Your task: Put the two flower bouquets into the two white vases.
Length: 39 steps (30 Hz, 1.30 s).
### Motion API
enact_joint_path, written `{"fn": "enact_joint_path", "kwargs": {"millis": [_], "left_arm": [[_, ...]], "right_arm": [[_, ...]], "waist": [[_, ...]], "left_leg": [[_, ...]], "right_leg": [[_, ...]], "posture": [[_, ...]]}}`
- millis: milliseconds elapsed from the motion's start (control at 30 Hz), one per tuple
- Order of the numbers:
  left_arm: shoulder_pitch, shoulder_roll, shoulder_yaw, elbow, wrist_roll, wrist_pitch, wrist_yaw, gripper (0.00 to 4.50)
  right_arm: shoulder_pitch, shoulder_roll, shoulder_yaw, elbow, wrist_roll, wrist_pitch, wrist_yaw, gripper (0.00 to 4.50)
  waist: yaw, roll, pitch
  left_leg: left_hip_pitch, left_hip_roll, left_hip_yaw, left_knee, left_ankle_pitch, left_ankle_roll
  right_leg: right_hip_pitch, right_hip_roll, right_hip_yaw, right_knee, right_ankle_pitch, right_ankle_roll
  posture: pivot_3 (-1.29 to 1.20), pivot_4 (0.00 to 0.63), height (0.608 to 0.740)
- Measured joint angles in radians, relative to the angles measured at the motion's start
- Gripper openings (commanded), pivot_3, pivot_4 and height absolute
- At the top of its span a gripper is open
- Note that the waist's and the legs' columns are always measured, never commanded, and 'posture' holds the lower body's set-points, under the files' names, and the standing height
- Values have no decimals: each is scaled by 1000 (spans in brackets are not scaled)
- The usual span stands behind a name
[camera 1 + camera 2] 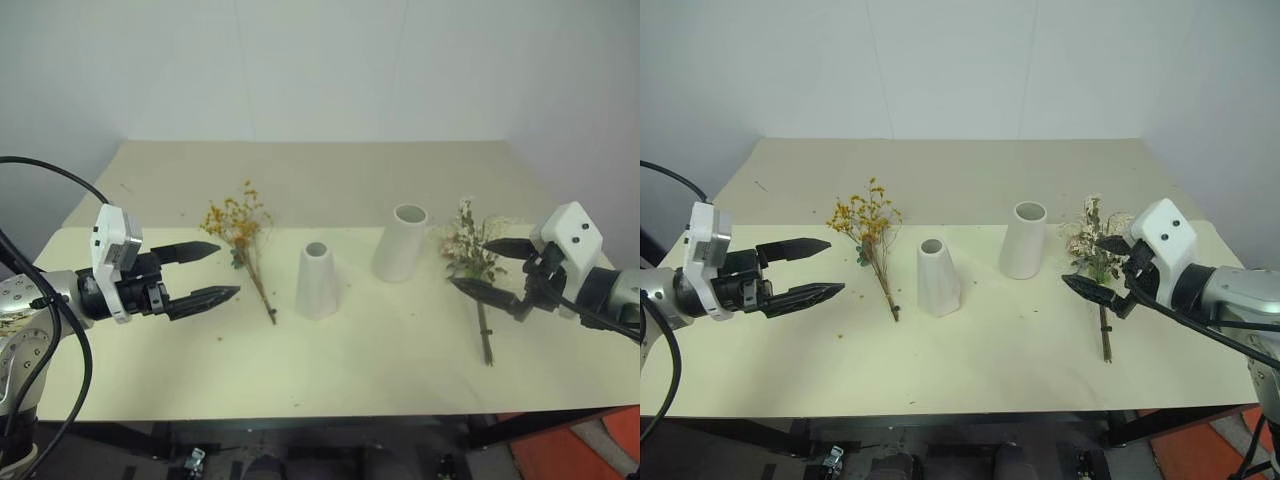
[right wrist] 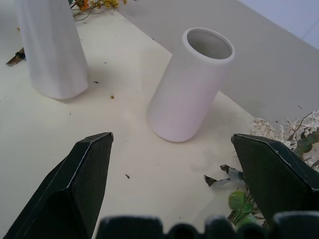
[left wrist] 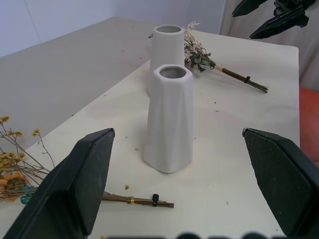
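Now — yellow bouquet (image 1: 240,230) beside left hand (image 1: 212,270) | white bouquet (image 1: 470,250) under right hand (image 1: 485,265)

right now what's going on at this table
Nothing is held yet. Both end effectors, left and right, hover open over the table. The yellow-orange bouquet and the cream-and-pink bouquet lie flat, while the cone vase and the wide-mouthed vase stand empty between them.

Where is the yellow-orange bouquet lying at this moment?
The yellow-orange bouquet lies flat on the table, on the robot's left, between the open left tool and the cone vase.
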Motion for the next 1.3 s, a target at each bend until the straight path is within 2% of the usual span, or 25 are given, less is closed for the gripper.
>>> {"fn": "enact_joint_path", "kwargs": {"millis": [400,500,700,900,967,1067,1300], "left_arm": [[-35,-9,-51,28,2,-21,-12,4500],[-66,-8,-72,37,3,-25,-13,4500],[-240,-10,-172,51,29,-62,-40,4500],[-472,-51,-307,137,82,-74,-70,4500],[-565,-95,-360,204,97,-76,-89,4500],[-672,-109,-428,271,153,-84,-122,4500],[-685,-123,-480,317,217,-132,-209,4500]], "right_arm": [[42,-1,-25,-10,0,2,-19,4458],[37,-6,-23,-9,2,53,-45,4458],[-27,-8,47,113,-41,156,-152,4458],[-193,83,162,374,-121,236,-261,4458],[-274,105,206,469,-153,264,-286,4458],[-339,127,258,531,-172,276,-288,4458],[-365,141,321,601,-209,326,-292,4458]], "waist": [[0,0,0],[0,0,0],[2,0,0],[-8,1,0],[-6,1,1],[-7,1,1],[-3,2,1]], "left_leg": [[0,0,0,0,0,0],[0,0,0,0,0,0],[0,-1,0,0,0,0],[-2,-1,0,0,0,0],[-2,-1,0,0,0,0],[-2,-1,0,0,0,0],[-4,-1,0,0,0,1]], "right_leg": [[0,0,0,0,0,0],[0,0,0,0,0,0],[0,0,0,-1,0,0],[-1,0,1,-1,1,0],[-1,0,0,0,1,0],[-1,0,1,-1,1,0],[-3,0,0,-1,1,0]], "posture": [[0,150,740],[0,150,740],[0,150,740],[0,150,740],[0,150,740],[0,150,740],[0,150,740]]}}
